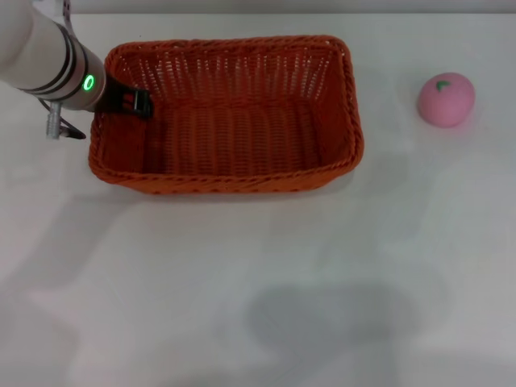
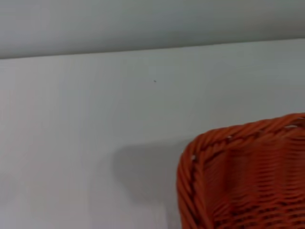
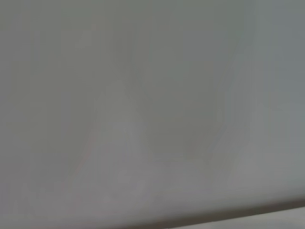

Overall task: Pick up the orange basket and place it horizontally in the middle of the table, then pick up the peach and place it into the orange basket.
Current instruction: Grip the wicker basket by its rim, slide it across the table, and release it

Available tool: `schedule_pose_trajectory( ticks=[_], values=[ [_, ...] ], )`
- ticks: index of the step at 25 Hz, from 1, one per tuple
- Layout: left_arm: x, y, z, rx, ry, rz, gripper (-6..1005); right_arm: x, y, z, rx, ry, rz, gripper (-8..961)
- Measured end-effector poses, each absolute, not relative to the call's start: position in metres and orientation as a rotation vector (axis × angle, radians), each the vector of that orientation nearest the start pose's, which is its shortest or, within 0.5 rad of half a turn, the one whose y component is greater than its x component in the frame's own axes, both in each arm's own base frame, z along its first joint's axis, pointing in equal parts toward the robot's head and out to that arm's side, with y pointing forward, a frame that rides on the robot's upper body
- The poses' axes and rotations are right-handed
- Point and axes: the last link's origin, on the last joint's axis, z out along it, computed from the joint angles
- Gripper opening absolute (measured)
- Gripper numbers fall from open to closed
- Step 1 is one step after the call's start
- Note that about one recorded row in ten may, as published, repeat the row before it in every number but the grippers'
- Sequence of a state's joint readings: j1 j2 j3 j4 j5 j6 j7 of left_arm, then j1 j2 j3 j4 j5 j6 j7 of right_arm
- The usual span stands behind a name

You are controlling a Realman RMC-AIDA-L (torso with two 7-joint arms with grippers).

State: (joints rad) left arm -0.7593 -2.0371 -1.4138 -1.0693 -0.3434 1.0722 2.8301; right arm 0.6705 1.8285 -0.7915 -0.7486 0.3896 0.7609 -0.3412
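In the head view we see the orange basket (image 1: 230,113) lying lengthwise across the upper middle of the frame, its long sides running left to right, resting flat on the white bench (image 1: 258,282). Its braided rim and sloping openwork walls are mostly visible, and the inside holds nothing.

Our left arm enters from the upper left corner of the frame, a pale cylinder with dark bands and a glowing green ring. Its left claw (image 1: 129,101) sits at the basket's left short end, a dark finger reaching over the rim just inside the wall. We cannot tell whether the left claw is clenched on the rim or released, since the arm covers most of it.

The peach (image 1: 446,99) lies on the bench at the upper right of the frame, well apart from the basket's right end, pink with a small green leaf mark on top.

From the left wrist view we see one rounded corner of the orange basket (image 2: 238,176) in the lower right of the frame, with bare bench (image 2: 95,119) beyond it.

The right wrist view shows only a flat grey surface; the right claw does not appear in any view.
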Motion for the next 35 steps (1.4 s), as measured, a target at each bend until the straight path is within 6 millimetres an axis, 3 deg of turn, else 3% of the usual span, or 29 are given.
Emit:
schedule_pose_trajectory(
  ticks=[6,18,25,35],
  values=[
    [-0.167,0.405,-0.039,-1.977,-1.300,0.253,471,0.349,0.445,0.175,-1.474,1.339,0.079,506],
    [-0.177,0.401,-0.031,-1.924,-1.300,0.252,474,0.347,0.447,0.177,-1.475,1.333,0.084,506],
    [-0.170,0.401,-0.029,-1.934,-1.272,0.234,488,0.347,0.447,0.178,-1.474,1.331,0.084,506],
    [-0.152,0.395,-0.024,-1.959,-1.249,0.241,697,0.347,0.447,0.178,-1.472,1.329,0.085,507]
  ],
)
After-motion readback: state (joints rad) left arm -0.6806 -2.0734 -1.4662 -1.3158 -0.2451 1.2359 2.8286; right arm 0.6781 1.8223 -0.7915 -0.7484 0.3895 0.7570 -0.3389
